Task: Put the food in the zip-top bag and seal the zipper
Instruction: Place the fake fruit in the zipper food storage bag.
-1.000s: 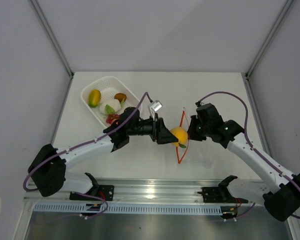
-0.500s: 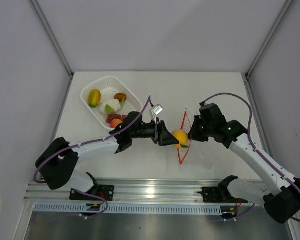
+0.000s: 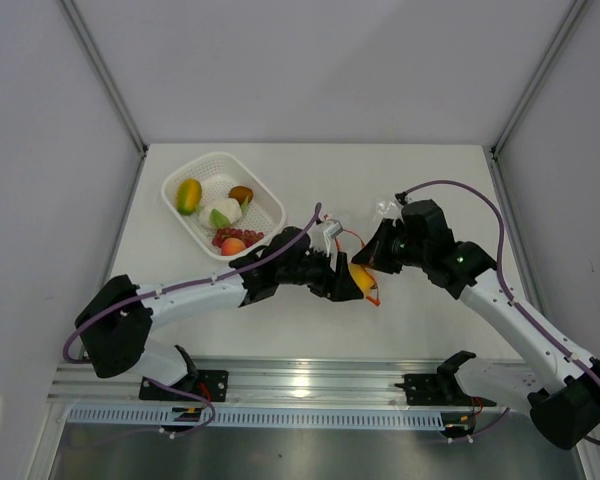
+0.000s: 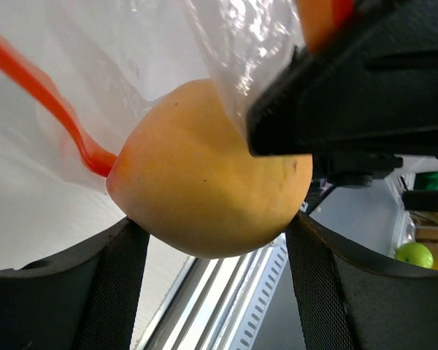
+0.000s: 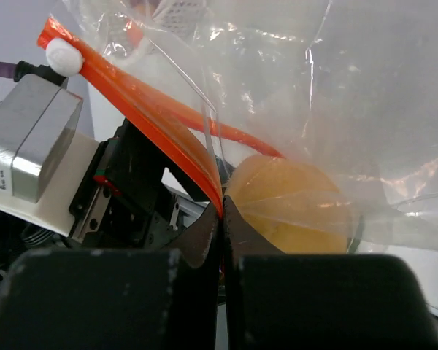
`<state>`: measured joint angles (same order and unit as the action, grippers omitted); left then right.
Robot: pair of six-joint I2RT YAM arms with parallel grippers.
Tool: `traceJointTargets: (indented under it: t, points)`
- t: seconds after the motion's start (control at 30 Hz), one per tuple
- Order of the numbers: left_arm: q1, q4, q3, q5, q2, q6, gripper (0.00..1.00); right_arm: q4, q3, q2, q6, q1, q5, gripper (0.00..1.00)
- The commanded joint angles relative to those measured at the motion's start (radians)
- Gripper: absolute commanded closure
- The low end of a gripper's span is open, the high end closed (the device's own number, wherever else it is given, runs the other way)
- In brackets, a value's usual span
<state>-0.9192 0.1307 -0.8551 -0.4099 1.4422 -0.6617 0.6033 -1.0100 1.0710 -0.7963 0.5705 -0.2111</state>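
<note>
White counter (image 3: pixel 440 180): carries everything listed.

Black-and-white arms, two, reaching in from the near edge and meeting at mid-counter, purple cables looped above them.

White mesh basket (image 3: pixel 218 155): toward the far left corner, well apart from the grippers.

Clear zip-top bag (image 5: pixel 336 87): crinkled film held up at mid-counter, nearer the near edge. The right gripper (image 5: pixel 223 219) is closed, pinching the bag at its mouth strip.

Orange (image 4: pixel 212 182): clamped between the two pads of the left gripper (image 3: pixel 345 275) at the bag's mouth, with film draped over its upper side. Whether it is fully inside cannot be told. In the left wrist view, the right gripper's black body hides part of it.

Grey metal block (image 5: pixel 29 138): on the left wrist; print along its edge too small to read.

Red-orange zipper (image 5: pixel 139 95): parted, running diagonally.

Basket contents: mango (image 3: pixel 188 195), white-and-green piece (image 3: pixel 223 213), brown piece (image 3: pixel 241 194), peach-coloured piece (image 3: pixel 233 245), red grape cluster (image 3: pixel 228 234).
</note>
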Motion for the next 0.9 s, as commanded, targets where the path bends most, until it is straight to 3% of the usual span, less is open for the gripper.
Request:
traceJointTargets:
  t: [0.0, 0.27, 0.5, 0.87]
  points:
    - [-0.018, -0.108, -0.068, 0.132, -0.016, 0.063, 0.99, -0.063, -0.044, -0.019, -0.043, 0.006, -0.073, 1.0]
    - [-0.026, -0.298, -0.165, 0.275, -0.031, 0.044, 0.99, -0.048, -0.015, -0.017, -0.044, 0.019, -0.082, 1.0]
    - [-0.024, -0.261, -0.182, 0.281, -0.051, -0.005, 0.99, -0.033, 0.03, -0.036, -0.044, 0.02, -0.086, 1.0]
    - [-0.026, -0.115, -0.16, 0.062, -0.051, 0.002, 0.99, -0.039, 0.033, -0.026, -0.04, 0.009, -0.056, 1.0]
